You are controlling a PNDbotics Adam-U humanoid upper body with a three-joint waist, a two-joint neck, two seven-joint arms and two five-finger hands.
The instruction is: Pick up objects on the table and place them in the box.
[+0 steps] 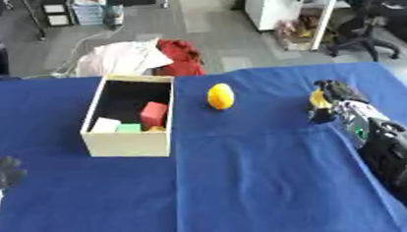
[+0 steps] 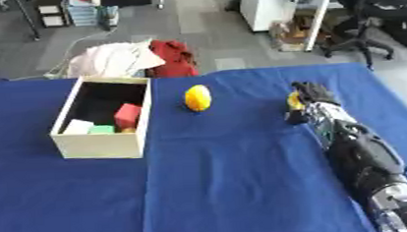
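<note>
A round yellow-orange object stands on the blue cloth of the table (image 1: 244, 185). It lies free, touched by nothing, just right of the box and well left of the right hand.

The box (image 1: 128, 143) is a pale, open-topped square container with a dark inside, sitting left of the yellow object. In it are a red block (image 1: 154, 114) leaning against the right wall, a white block (image 1: 105, 125) at the near left corner, a green block (image 1: 128, 127) beside that, and a bit of orange-yellow at the near right corner that cannot be made out.

The right hand (image 2: 314, 105) comes in from the lower right, the black and silver forearm running up along the table's right side. Its fingers are curled around a small yellow thing (image 2: 293, 101), of which only a patch shows at the hand's left side; its shape cannot be told.

The left hand (image 1: 2, 172) shows at the lower left edge of the left eye view, fingers relaxed and holding nothing.

Beyond the table's far edge lie white cloth (image 1: 123, 58) and red cloth (image 1: 183, 56) on the floor.
</note>
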